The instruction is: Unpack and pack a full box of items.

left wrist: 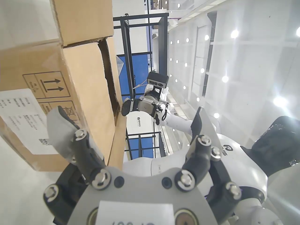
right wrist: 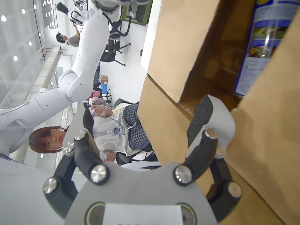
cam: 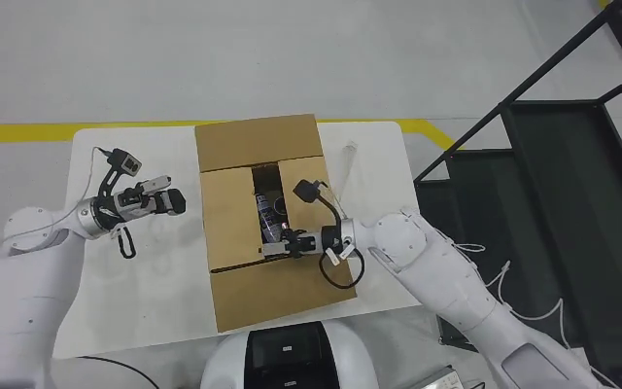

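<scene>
A cardboard box stands in the middle of the white table, its top flaps partly spread around a narrow opening. Inside lies a blue spray can with a red cap; in the right wrist view the spray can shows between two flaps. My right gripper hovers open at the near edge of the opening, and in its own view the right gripper has one finger against a flap edge, nothing held. My left gripper is open beside the box's left wall, empty.
A black metal stair frame stands off the table's right side. Bare table lies left of the box and along the front left. The far flap lies folded back toward the table's rear edge.
</scene>
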Controlling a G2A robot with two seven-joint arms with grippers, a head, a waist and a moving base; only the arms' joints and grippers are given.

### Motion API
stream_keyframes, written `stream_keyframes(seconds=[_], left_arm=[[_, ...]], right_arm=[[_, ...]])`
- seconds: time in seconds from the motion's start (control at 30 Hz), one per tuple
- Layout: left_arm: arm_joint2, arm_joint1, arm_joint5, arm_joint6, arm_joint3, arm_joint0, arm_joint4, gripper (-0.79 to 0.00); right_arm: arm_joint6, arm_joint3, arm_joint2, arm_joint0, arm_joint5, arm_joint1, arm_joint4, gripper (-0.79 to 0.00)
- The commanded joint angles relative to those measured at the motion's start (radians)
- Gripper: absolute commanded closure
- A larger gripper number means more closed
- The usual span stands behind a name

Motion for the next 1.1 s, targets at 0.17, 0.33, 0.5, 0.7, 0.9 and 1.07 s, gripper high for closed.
stream_keyframes(seconds=[0.17,0.33,0.5,0.7,0.9,1.07], left_arm=[[-0.060,0.024,-0.007,-0.022,-0.087,0.041,0.043,-0.785],[-0.097,0.036,-0.003,-0.027,-0.135,0.079,0.043,-0.785],[-0.108,0.040,-0.006,-0.010,-0.161,0.103,0.030,-0.785],[-0.133,0.043,-0.002,0.006,-0.176,0.126,-0.036,-0.785],[-0.168,0.046,0.009,-0.005,-0.175,0.135,-0.137,-0.785],[-0.210,0.051,0.016,-0.014,-0.190,0.167,-0.200,-0.785]], right_arm=[[0.007,0.102,-0.150,0.156,0.108,-0.060,0.012,-0.785],[-0.030,0.177,-0.223,0.226,0.174,-0.100,0.007,-0.785],[0.000,0.189,-0.252,0.242,0.087,-0.126,0.083,-0.785],[-0.002,0.110,-0.250,0.250,-0.040,-0.134,0.060,-0.785],[-0.040,0.113,-0.334,0.305,-0.096,-0.182,0.034,-0.785],[-0.058,0.240,-0.470,0.394,-0.136,-0.272,0.035,-0.785]])
